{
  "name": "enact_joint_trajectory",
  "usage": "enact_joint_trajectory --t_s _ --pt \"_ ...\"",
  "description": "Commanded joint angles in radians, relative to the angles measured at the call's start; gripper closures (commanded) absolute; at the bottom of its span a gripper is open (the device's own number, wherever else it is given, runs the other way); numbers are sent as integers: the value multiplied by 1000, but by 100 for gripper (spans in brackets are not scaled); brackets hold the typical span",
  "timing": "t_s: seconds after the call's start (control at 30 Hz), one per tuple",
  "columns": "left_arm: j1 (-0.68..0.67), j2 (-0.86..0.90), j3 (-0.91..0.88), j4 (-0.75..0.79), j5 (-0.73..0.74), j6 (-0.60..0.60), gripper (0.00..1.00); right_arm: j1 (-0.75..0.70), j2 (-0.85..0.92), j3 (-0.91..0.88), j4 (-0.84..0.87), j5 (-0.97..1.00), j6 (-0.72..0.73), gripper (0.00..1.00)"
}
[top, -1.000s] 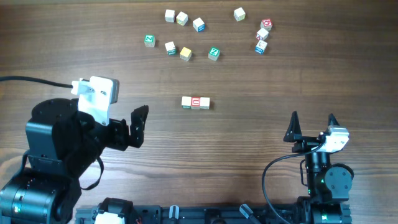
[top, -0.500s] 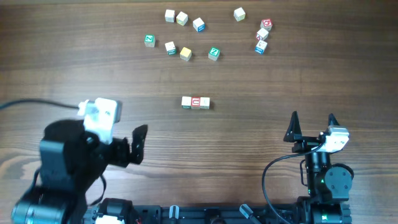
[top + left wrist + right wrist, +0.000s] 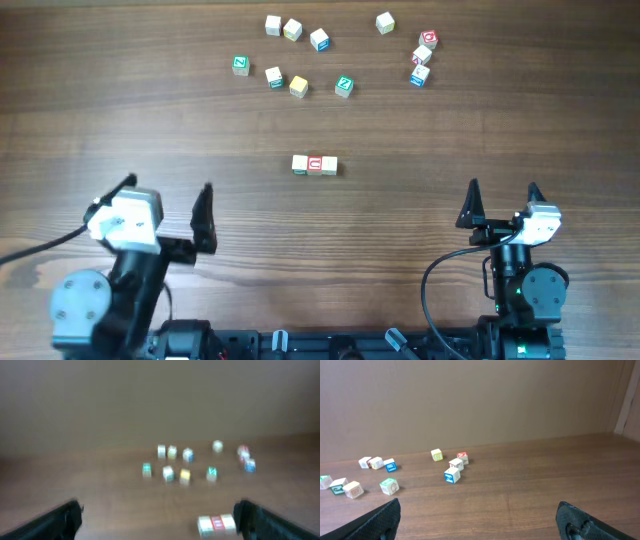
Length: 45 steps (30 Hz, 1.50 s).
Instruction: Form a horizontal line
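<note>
The left gripper (image 3: 168,186) has shifted slightly on the left side toward the near-left corner, its jaws spread wide and empty. The right gripper (image 3: 502,190) has not stirred and is also wide and empty. The horizontal line (image 3: 314,165) sits mid-table, three cubes touching, well apart from both grippers. It looks finished (to my eye), so the risk is a return sweep nudging an end cube askew. The blurred left wrist view catches the row low in frame. The right wrist view misses it, showing only the loose cubes (image 3: 452,476) beyond.
</note>
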Motion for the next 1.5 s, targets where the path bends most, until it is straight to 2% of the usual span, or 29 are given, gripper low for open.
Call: enact_joint_trajectory --t_s 0.0,0.03,0.13,0.27,0.57,0.73,0.9,1.47 --pt "9 -93 -212 270 -3 21 0 -5 -9 -1 4 -20 -13 1" --pt "9 -126 -295 388 -3 27 0 -5 -9 -1 4 -20 -13 1" --pt "12 -182 -441 580 -6 43 0 -5 -9 -1 3 -20 -13 0" --pt "43 -249 -606 725 -1 42 0 -5 -9 -1 3 -20 -13 0" --pt "95 -374 -750 697 -34 43 0 -5 -9 -1 3 -20 -14 0" --pt "90 -376 -810 685 -36 42 0 -5 -9 -1 4 -20 -14 0" --pt "67 -376 -814 520 -51 35 0 -5 -9 -1 3 -20 -13 0" --pt "65 -376 -815 523 -51 27 0 -5 -9 -1 4 -20 -14 0"
